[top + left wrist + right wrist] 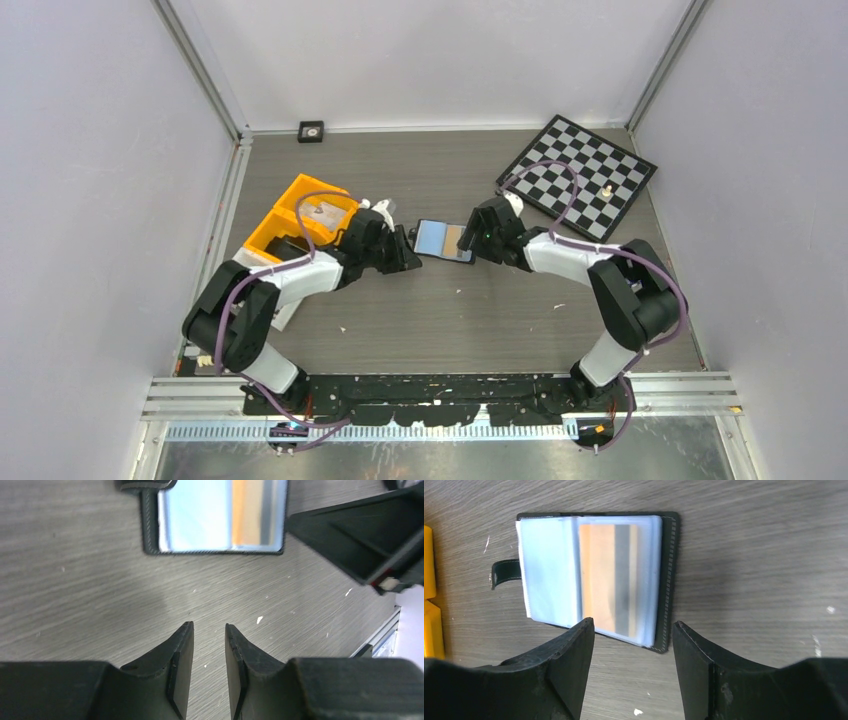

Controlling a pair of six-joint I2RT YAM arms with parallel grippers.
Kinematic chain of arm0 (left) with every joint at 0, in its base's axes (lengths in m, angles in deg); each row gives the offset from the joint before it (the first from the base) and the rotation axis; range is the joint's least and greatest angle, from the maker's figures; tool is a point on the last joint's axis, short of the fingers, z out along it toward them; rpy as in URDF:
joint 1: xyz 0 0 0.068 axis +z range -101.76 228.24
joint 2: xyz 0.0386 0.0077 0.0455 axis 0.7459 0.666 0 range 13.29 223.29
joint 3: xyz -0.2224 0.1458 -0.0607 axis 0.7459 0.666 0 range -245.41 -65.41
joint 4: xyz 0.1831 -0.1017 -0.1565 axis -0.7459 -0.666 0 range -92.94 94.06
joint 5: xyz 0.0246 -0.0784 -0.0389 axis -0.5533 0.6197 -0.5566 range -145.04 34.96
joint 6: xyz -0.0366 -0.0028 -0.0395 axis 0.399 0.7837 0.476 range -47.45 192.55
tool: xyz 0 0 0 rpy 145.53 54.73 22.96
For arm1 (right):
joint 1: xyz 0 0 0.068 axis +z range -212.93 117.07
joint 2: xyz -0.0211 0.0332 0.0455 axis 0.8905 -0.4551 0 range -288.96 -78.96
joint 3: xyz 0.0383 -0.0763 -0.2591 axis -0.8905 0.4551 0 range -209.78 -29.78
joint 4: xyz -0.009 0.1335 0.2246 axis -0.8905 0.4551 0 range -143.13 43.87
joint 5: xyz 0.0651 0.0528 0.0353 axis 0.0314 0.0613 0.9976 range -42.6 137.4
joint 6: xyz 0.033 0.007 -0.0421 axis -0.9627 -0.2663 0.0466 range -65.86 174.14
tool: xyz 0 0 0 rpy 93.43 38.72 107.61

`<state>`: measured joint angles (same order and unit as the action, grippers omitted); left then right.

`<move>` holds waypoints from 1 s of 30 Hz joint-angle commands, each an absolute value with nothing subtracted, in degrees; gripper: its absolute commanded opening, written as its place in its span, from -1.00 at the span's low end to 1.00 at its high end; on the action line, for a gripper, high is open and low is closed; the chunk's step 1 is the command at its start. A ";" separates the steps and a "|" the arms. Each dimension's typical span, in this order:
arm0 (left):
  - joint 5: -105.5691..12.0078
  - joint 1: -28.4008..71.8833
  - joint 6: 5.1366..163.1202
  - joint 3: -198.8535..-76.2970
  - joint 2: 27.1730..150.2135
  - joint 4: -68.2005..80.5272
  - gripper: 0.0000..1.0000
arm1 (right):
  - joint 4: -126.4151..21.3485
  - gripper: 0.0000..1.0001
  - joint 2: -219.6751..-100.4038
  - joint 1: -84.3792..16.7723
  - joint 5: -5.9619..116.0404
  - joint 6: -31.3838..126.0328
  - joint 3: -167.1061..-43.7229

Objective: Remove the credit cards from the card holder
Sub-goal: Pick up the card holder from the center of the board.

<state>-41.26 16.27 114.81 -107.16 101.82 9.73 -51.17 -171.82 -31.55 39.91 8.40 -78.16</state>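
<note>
Card holder (443, 240) is laid open mid-surface, credit cards (596, 575) sleeved inside. Right pincer (633, 625) and left pincer (208, 626) are seen released, empty; the holder should be pinned while the orange card's edge is pinched.

card holder (150, 525) — top beyond frame edge
</note>
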 commanded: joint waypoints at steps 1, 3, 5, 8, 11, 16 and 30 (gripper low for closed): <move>-43.35 15.08 110.67 -109.97 99.68 10.63 -0.37 | -48.85 0.25 -176.58 -31.55 46.05 11.02 -84.21; -44.72 13.89 110.09 -110.37 99.97 11.45 -0.38 | -47.03 0.24 -178.83 -31.54 46.44 11.43 -85.96; -47.64 12.72 109.38 -111.22 99.98 10.88 -0.38 | -46.03 0.23 -179.88 -31.57 45.91 11.84 -86.69; -51.86 12.00 109.55 -114.14 100.88 9.13 -0.39 | -44.73 0.23 -180.91 -31.61 44.86 12.22 -87.42; -54.41 11.36 108.41 -119.12 102.09 4.87 -0.42 | -42.84 0.22 -180.56 -31.57 42.25 13.19 -88.14; -56.51 10.46 103.04 -124.38 108.42 6.03 -0.41 | -41.73 0.36 -176.12 -31.60 36.97 13.82 -87.00; -43.49 14.14 109.51 -132.07 123.75 4.23 -0.64 | -47.18 0.19 -178.10 -35.14 46.31 10.33 -84.79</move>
